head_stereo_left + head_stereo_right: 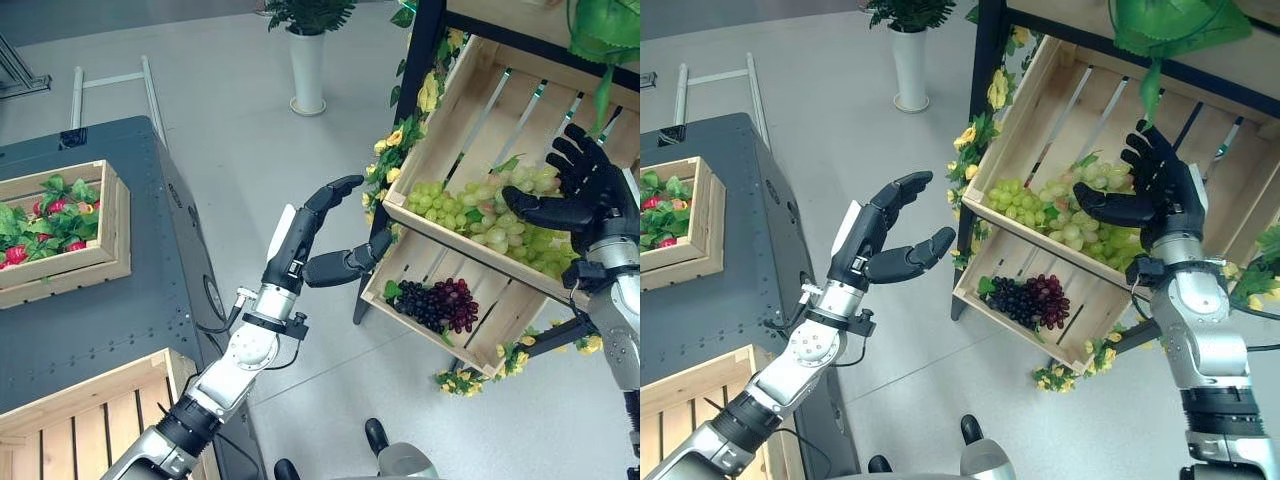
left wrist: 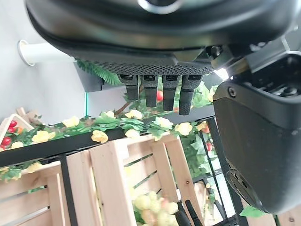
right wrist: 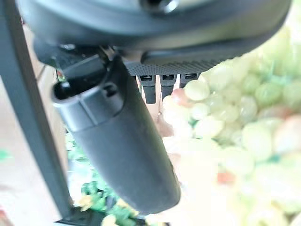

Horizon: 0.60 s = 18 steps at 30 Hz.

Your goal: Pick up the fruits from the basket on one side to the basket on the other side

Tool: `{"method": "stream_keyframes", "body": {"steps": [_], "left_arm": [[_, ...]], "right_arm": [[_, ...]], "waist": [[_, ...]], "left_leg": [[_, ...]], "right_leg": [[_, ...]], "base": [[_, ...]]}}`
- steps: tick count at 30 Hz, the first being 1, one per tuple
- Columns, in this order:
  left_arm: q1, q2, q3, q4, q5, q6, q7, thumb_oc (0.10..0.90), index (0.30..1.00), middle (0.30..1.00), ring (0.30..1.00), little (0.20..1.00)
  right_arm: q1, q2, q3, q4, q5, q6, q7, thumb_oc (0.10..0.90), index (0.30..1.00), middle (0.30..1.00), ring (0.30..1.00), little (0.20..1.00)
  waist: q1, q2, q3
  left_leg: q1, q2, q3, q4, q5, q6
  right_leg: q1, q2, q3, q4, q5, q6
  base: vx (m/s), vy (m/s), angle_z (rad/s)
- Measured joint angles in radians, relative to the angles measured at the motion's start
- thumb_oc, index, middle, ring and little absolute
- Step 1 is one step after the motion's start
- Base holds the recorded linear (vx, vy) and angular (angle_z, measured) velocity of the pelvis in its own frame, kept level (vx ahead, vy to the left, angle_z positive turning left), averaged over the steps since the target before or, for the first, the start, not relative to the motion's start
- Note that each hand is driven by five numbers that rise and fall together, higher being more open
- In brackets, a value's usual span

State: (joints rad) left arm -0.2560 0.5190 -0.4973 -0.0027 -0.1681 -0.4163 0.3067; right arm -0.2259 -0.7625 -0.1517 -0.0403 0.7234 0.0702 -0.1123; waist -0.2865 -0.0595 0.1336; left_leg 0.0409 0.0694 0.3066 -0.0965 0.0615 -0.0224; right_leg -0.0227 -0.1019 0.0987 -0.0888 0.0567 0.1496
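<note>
Green grapes (image 1: 490, 222) fill the lower end of a tilted wooden crate (image 1: 470, 105) on the black rack. Just above them hovers my right hand (image 1: 585, 190), open, with its thumb stretched over the bunch; the right wrist view has the grapes (image 3: 225, 117) right past its fingers (image 3: 162, 84). A dark purple grape bunch (image 1: 440, 303) lies in the lower crate (image 1: 500, 295). In mid-air left of the rack my left hand (image 1: 315, 240) is open and holds nothing. On the dark table sits a wooden box of red fruit and leaves (image 1: 50, 222), and an empty slatted crate (image 1: 90, 420) stands nearer me.
Yellow artificial flowers (image 1: 395, 150) trim the rack's black post (image 1: 400, 120). A white vase with a plant (image 1: 307, 60) stands on the grey floor behind. A metal frame (image 1: 110, 90) lies past the table. Open floor separates table and rack.
</note>
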Motion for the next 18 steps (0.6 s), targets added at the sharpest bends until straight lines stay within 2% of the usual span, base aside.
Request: {"method": "stream_keyframes", "body": {"steps": [9,13,18], "left_arm": [[0.0,-0.001,0.0,0.0,0.017,-0.008,0.034,0.8,0.9,0.9,0.9,0.9],[0.011,-0.001,0.0,0.0,0.018,-0.019,0.049,0.8,0.9,0.9,0.9,0.9],[0.016,-0.005,0.001,0.0,0.019,-0.041,0.059,0.8,0.9,0.9,0.9,0.9]], "right_arm": [[0.001,0.005,0.0,-0.008,0.013,0.0,0.014,0.8,0.9,0.9,0.9,0.9],[0.001,0.009,-0.001,-0.036,0.123,-0.006,0.024,0.8,0.9,0.9,0.9,0.9],[0.004,0.101,-0.001,-0.205,0.231,-0.013,0.099,0.8,0.9,0.9,0.9,0.9]], "waist": [[0.001,0.003,-0.002],[0.001,0.004,-0.002],[0.005,0.009,-0.003]], "left_leg": [[0.002,0.0,0.002,0.0,0.0,0.0],[0.003,0.0,0.003,0.0,0.0,0.0],[0.005,0.001,0.002,0.0,0.001,-0.001]], "right_leg": [[0.001,0.002,0.002,0.0,0.001,-0.001],[0.002,0.002,0.002,0.0,0.001,-0.001],[0.004,0.003,0.002,0.0,0.002,-0.002]], "base": [[0.0,0.0,0.0],[0.0,0.0,0.0],[0.01,0.003,0.0]]}}
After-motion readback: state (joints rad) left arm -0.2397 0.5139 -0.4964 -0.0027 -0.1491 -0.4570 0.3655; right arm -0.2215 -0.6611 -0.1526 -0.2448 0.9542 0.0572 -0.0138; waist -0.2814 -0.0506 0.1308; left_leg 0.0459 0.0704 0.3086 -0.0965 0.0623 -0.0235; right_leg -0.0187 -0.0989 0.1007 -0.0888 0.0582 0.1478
